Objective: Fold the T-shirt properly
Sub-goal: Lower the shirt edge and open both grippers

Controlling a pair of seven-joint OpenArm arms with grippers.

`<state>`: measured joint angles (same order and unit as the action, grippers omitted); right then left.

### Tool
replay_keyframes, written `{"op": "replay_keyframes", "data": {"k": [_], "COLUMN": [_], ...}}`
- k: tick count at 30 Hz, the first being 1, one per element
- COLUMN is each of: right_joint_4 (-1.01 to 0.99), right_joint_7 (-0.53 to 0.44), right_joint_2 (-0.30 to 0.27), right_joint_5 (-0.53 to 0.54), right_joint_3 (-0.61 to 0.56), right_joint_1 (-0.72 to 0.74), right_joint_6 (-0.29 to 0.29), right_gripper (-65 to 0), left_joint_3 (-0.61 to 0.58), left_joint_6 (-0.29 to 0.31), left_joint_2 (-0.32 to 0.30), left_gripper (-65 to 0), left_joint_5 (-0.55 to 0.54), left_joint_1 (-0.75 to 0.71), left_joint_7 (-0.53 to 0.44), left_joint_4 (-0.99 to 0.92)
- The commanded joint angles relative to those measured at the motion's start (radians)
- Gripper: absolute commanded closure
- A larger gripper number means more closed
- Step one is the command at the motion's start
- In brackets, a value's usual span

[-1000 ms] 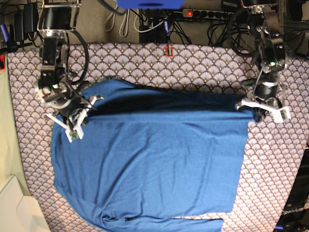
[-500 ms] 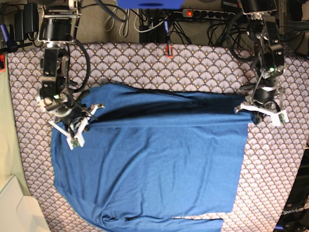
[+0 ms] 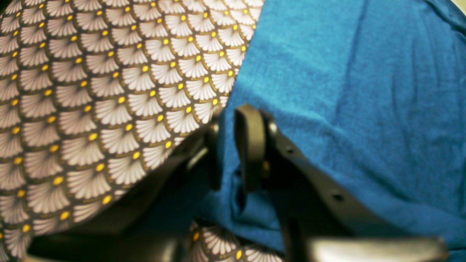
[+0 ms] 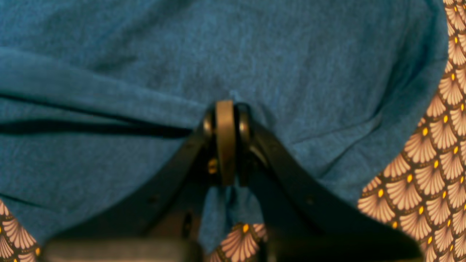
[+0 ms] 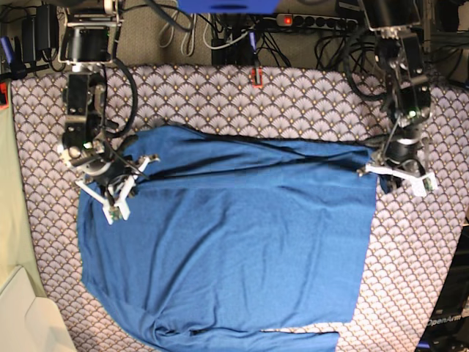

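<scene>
The large plain medium-blue soft-knit long-sleeved T-shirt (image 5: 227, 242) is spread flat over most of the worktop (image 5: 293, 103), which is covered w/ a fan-scale patterned cloth, pale scales w/ yellow dots. A folded band is seen along the far edge of the shirt, running betw. the two arms.

Right claw (image 4: 226, 109) is pressed fully together on a pinch of the blue fabric at the shirt's corner, base-view left; creases are drawn toward the pinch. Left claw (image 3: 233, 120) sits at the opposite corner, base-view right; a narrow gap is seen betw. its fingers (image 3: 249, 145), w/ a fold of fabric lying in the gap. Whether that fold is gripped or loose can't be told.

A red-lit power strip (image 5: 315, 20) and cables lie beyond the worktop's far edge.
</scene>
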<state>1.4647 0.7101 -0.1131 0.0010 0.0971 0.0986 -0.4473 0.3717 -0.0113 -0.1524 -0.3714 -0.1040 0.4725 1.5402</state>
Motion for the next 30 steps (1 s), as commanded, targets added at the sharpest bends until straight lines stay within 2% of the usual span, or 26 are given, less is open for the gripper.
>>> {"op": "replay_keyframes", "data": {"k": [1,6,11,15,18,23,26,30], "right_joint_4": [0.017,0.017,0.017,0.017,0.017,0.023,0.023,0.026], "right_joint_7": [-0.023,-0.023,-0.023,-0.016,-0.014,-0.020,-0.019,-0.014], "right_joint_2": [-0.006,-0.006,-0.006,-0.006,-0.006,-0.006,-0.007,-0.007], "right_joint_5": [0.006,0.006,0.006,0.006,0.006,0.006,0.006,0.006], "right_joint_3": [0.002,0.002,0.002,0.002,0.002,0.002,0.005,0.008], "right_joint_1": [0.016,0.013,0.011,0.011,0.010,-0.006,-0.006,-0.006], "right_joint_6": [0.003,0.003,0.003,0.003,0.003,0.003,0.003,0.003], "right_gripper": [0.0,0.0,0.0,-0.2,-6.5,-23.6,-31.0,-32.7], "left_joint_3": [0.005,0.005,0.005,0.005,0.005,0.005,0.005,0.005], "left_joint_6": [0.000,0.000,0.000,0.000,0.004,0.007,0.007,0.007], "left_joint_2": [-0.011,-0.009,-0.009,-0.009,-0.009,-0.009,-0.011,-0.011], "left_gripper": [-10.5,-10.8,-10.9,-18.9,-25.0,-25.6,-25.7,-25.8], "left_joint_5": [-0.002,-0.007,-0.010,-0.008,-0.008,-0.010,-0.010,-0.010], "left_joint_1": [0.017,0.056,0.056,0.043,0.020,-0.015,-0.027,-0.047], "left_joint_7": [-0.018,-0.022,-0.019,-0.019,-0.019,-0.019,-0.018,-0.018], "left_joint_4": [0.000,-0.076,-0.071,-0.066,-0.048,-0.002,0.016,0.021]}}
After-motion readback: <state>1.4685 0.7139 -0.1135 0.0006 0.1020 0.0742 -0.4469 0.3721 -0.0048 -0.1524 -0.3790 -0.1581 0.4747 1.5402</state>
